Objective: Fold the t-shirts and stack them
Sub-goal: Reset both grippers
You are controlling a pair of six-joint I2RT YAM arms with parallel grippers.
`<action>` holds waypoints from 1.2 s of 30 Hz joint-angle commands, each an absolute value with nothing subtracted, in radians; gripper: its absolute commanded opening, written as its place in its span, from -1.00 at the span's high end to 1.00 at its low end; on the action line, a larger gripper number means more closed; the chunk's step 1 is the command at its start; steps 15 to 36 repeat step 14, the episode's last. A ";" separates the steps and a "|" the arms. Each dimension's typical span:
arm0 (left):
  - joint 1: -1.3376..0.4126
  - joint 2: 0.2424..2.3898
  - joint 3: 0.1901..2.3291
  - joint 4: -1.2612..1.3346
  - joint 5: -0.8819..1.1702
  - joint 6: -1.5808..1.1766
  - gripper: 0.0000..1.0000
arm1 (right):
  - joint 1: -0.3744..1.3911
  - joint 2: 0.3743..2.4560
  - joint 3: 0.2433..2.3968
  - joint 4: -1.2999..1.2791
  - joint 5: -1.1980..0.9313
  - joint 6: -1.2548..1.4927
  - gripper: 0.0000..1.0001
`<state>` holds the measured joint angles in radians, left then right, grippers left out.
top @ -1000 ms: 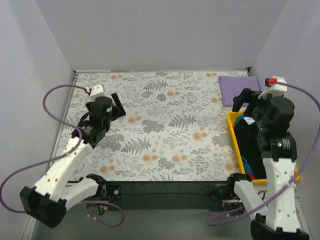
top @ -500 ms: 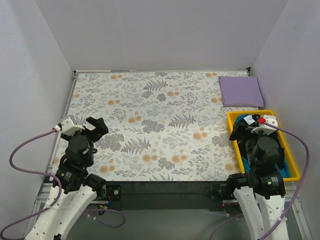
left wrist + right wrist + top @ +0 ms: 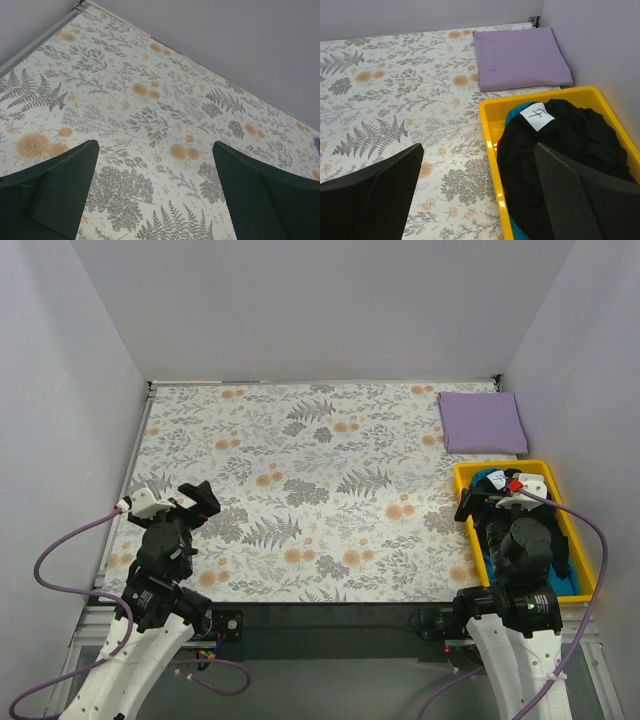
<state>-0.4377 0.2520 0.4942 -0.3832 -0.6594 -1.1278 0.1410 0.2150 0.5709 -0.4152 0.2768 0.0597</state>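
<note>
Top external view: the left gripper [image 3: 195, 502] sits at the near left over the floral table cover [image 3: 300, 450]; the right gripper [image 3: 490, 502] sits at the near right, above the far left part of the yellow tray [image 3: 462, 502].
Left side: jaws spread wide, nothing between them, only printed cloth below.
Right side: jaws equally wide and empty, touching no fabric.
Folded: the lavender t-shirt [image 3: 520, 57] lies as a flat, neat rectangle in the far right corner, just beyond the tray.
In the tray: the black t-shirt [image 3: 560, 150] is bunched up with a white tag [image 3: 537, 116] on top; the blue t-shirt [image 3: 519, 108] shows only at its edges underneath.
Done: one shirt folded and placed, as far as can be seen.
Left to do: black and blue must come out, be folded and be stacked, which is probably the larger part.
</note>
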 commanded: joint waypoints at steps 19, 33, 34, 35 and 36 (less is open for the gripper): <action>-0.413 0.199 0.445 -0.259 -0.558 -0.993 -0.96 | 0.147 0.221 0.555 -0.347 0.238 0.023 -0.97; -0.413 0.199 0.445 -0.259 -0.558 -0.993 -0.96 | 0.147 0.221 0.555 -0.347 0.238 0.023 -0.97; -0.413 0.199 0.445 -0.259 -0.558 -0.993 -0.96 | 0.147 0.221 0.555 -0.347 0.238 0.023 -0.97; -0.413 0.199 0.445 -0.259 -0.558 -0.993 -0.96 | 0.147 0.221 0.555 -0.347 0.238 0.023 -0.97; -0.413 0.199 0.445 -0.259 -0.558 -0.993 -0.96 | 0.147 0.221 0.555 -0.347 0.238 0.023 -0.97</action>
